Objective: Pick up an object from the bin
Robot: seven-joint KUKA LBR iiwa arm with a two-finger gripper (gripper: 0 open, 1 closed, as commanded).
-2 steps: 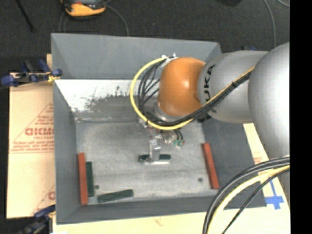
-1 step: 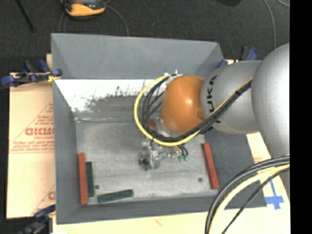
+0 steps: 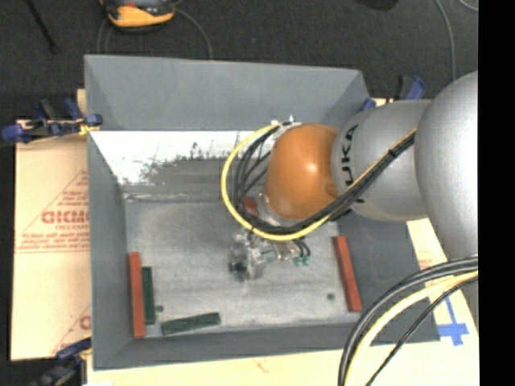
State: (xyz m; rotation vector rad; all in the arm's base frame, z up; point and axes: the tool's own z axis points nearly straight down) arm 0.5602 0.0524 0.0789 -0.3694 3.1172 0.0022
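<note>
Thing at the gripper: I cannot make one out.
Gripper [image 3: 248, 262]: low over the middle of the bin [image 3: 105, 240] floor, beneath the arm's orange cover [image 3: 299, 171].
Grip: open or closed, I cannot tell.
Nearest: right red bar [image 3: 348, 273], along the right wall.
Front wall: lying green strip [image 3: 190, 322].
Left wall: left red bar [image 3: 135, 294], with the second green strip [image 3: 148, 294] just beside it.
</note>
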